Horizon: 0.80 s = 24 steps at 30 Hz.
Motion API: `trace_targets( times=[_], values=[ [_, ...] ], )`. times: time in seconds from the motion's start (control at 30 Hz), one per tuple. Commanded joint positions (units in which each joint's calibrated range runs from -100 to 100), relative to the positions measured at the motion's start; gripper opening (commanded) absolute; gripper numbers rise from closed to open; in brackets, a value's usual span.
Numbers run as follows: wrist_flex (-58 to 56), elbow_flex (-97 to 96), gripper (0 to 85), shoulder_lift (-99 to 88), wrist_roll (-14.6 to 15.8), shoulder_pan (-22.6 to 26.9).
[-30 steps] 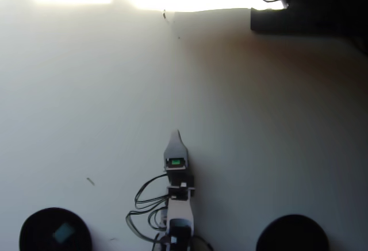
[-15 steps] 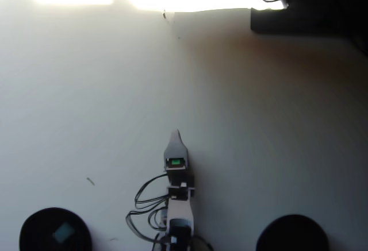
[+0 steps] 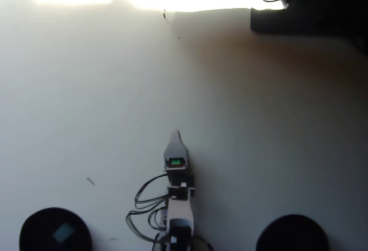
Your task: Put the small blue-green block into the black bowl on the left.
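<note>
In the overhead view the small blue-green block [image 3: 62,233] lies inside the black bowl [image 3: 33,231] at the bottom left corner. My gripper [image 3: 176,134] points up the picture from the bottom centre, well to the right of that bowl and apart from it. Only one pointed tip shows, so its jaws cannot be made out. Nothing is visible in the gripper.
A second black bowl [image 3: 292,235] sits at the bottom right. Black cables [image 3: 144,196] loop beside the arm's left side. Dark equipment [image 3: 305,10] fills the top right, and bright glare washes the table's far edge.
</note>
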Motion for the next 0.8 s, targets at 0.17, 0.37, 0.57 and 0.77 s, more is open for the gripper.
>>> trace_targets(
  times=[0.17,0.37,0.57,0.77],
  values=[
    [1.23,-0.08,49.1,0.00,0.00,-0.05],
    [1.23,0.01,49.1,0.00,0.00,-0.05],
    [1.23,-0.08,49.1,0.00,0.00,-0.05],
    [1.23,0.01,49.1,0.11,0.00,-0.05]
  ],
)
